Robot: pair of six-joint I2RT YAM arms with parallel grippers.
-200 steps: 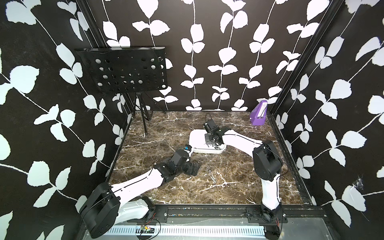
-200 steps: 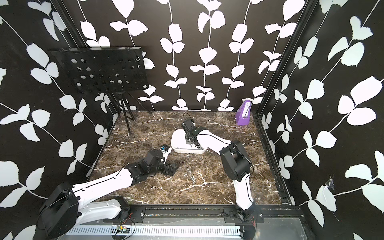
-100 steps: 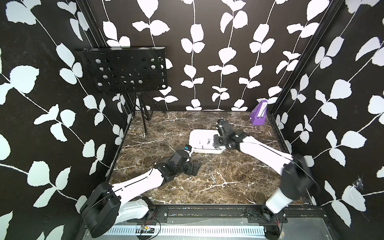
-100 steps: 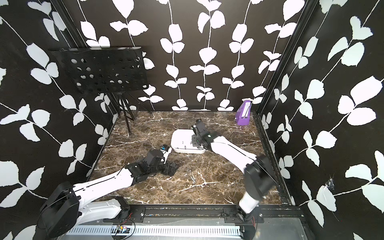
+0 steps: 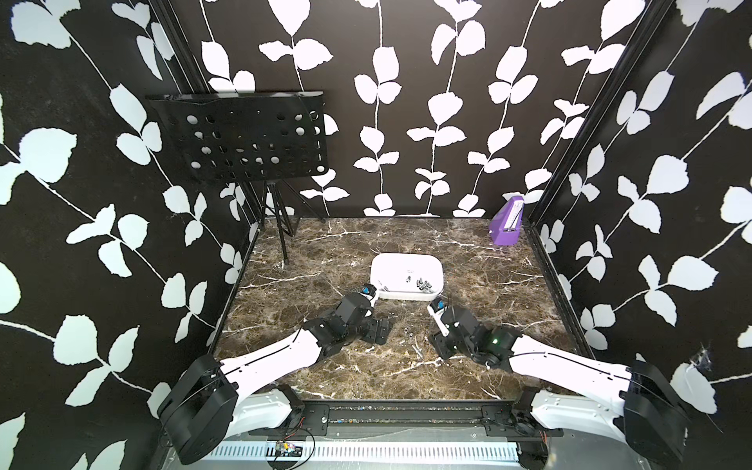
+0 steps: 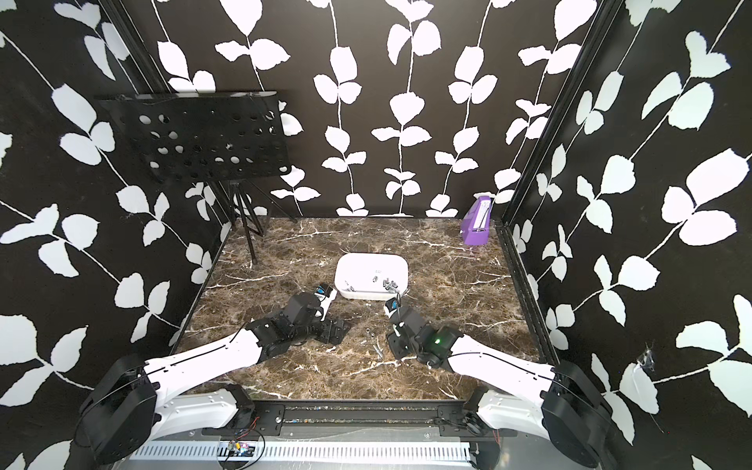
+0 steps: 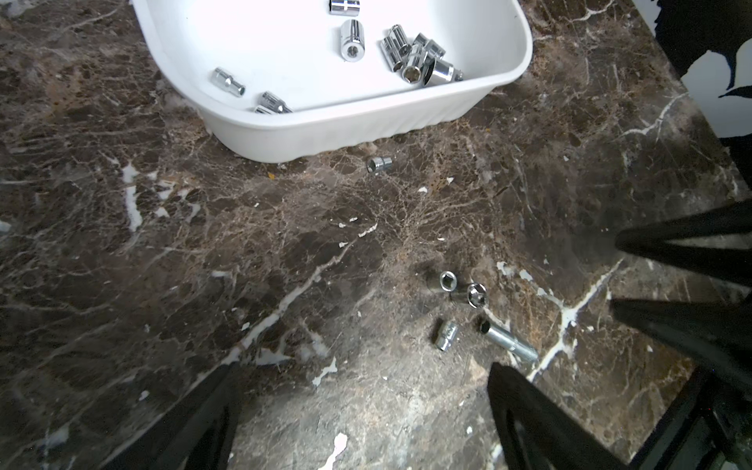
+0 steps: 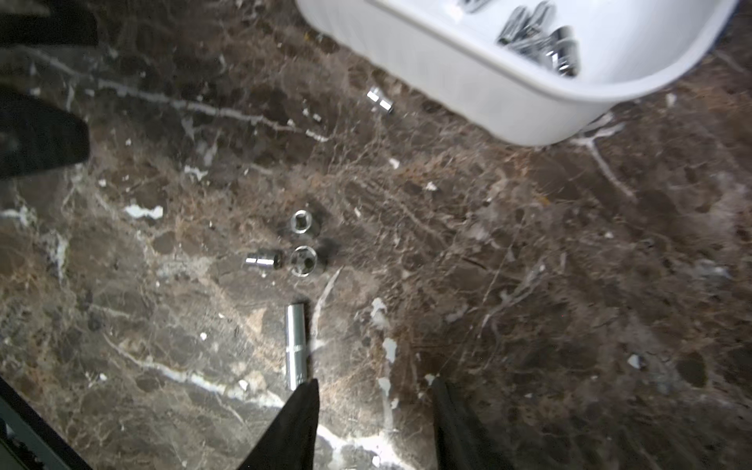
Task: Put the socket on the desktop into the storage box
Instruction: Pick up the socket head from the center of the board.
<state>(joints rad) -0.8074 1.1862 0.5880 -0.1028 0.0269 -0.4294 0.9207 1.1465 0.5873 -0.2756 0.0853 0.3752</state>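
Dark brown marble-patterned bench (image 5: 325,252) with white veins; black walls printed with white leaves. Left gripper (image 7: 360,374): jaws wide apart, nothing between them, held low over the bench on the robot's side of the storage box (image 7: 346,130). Right gripper (image 8: 375,384): jaws parted, empty, also on the robot's side of the storage box, off its right-hand corner. Long socket (image 8: 296,346) lies flat on the bench, one end just beside a right fingertip (image 8: 305,403); whether they touch cannot be told. Past it, toward the storage box, a pair of upright sockets (image 8: 304,260) stands close together, open ends up, with a short socket (image 8: 264,260) on its side just beside the pair. Lone socket (image 7: 379,165) lies on its side on the bench, just beside the near wall of the storage box, not in it. Inside the storage box: a cluster of sockets (image 7: 419,57) piled at one end, and several single sockets (image 7: 352,38) scattered over the white floor. Well beyond the storage box, at the back wall: purple box (image 5: 506,221) to its right, black perforated music stand (image 5: 244,138) to its left.
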